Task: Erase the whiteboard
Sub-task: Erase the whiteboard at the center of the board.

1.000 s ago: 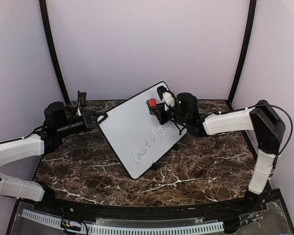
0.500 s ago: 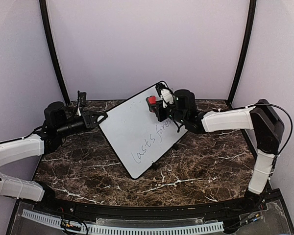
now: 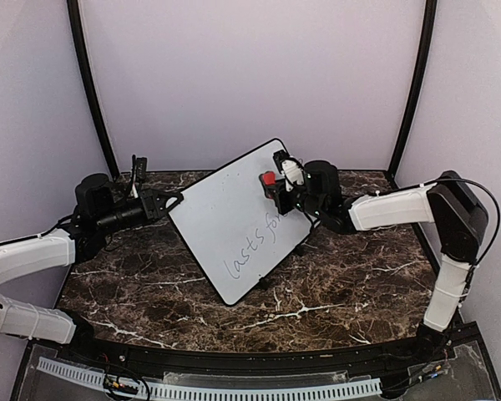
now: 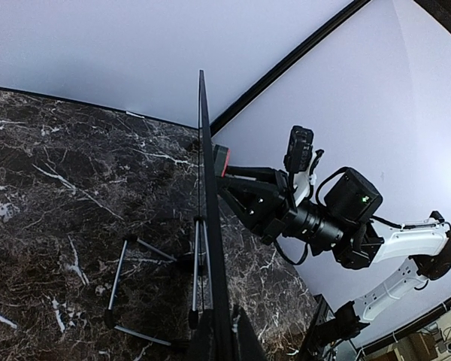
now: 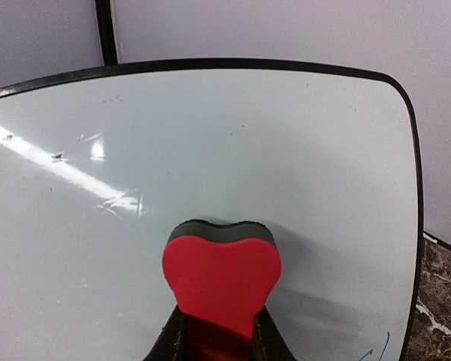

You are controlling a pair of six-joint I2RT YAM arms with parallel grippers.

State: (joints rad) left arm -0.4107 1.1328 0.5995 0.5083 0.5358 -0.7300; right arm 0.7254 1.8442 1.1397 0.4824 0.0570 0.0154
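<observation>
Shifted slightly toward 4 o'clock since half a second ago, the right gripper (image 3: pixel 273 184), clamped on a red heart-shaped foam eraser (image 3: pixel 268 178), presses the black-framed white whiteboard (image 3: pixel 221 221) propped on the dark marble table (image 3: pixel 342 284). Its 12 o'clock half looks clean; handwriting (image 3: pixel 252 249) toward 6 o'clock remains. The left gripper (image 3: pixel 172 203) pinches its 9 o'clock edge.

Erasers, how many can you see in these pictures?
1. A red eraser is clamped in the right gripper, against the whiteboard near its upper edge. None shows elsewhere, though the tilted board could hide one.
</observation>
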